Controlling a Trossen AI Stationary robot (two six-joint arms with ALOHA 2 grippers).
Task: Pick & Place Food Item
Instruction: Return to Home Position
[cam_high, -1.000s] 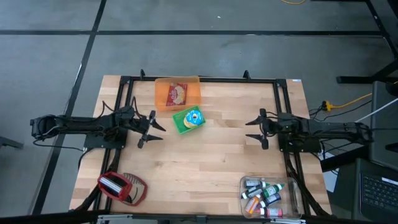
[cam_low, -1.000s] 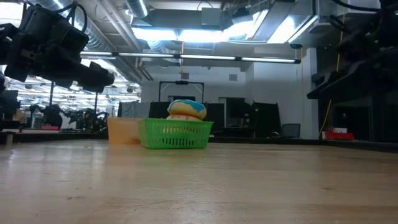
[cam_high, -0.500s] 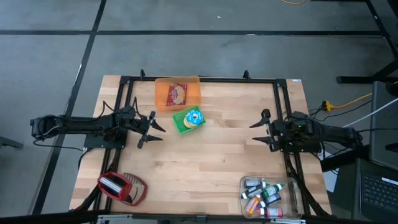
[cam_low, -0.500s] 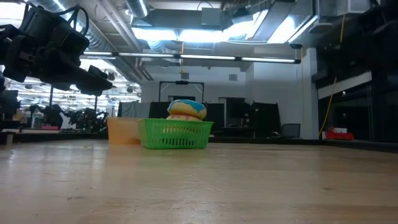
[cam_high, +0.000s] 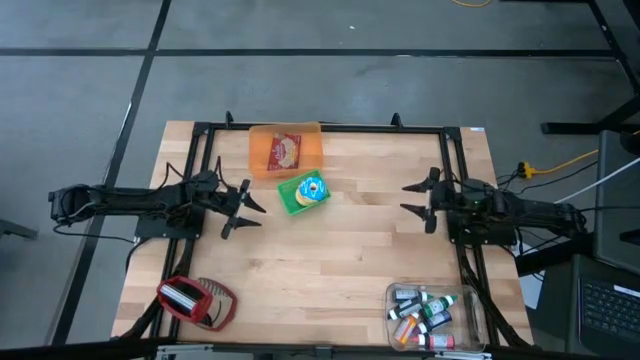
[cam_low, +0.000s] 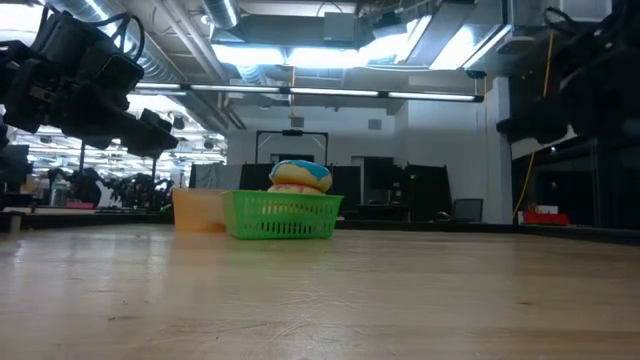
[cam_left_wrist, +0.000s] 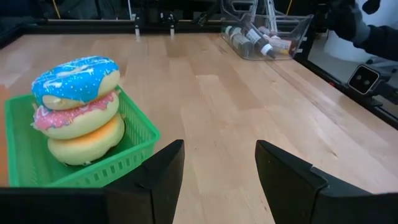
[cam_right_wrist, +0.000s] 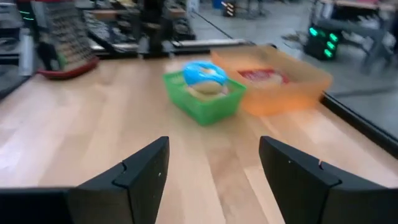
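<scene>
High view: I hold left pincer and right pincer spread, empty, over the wooden tabletop, while small colouring bottles fill the clear plastic bin.

Right gripper slightly farther back

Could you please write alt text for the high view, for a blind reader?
Over a wooden table, the left gripper and right gripper face each other, both open and empty. A green basket of doughnuts and an orange bin sit toward the top edge; a transparent bin of food coloring bottles sits at lower right.
</scene>
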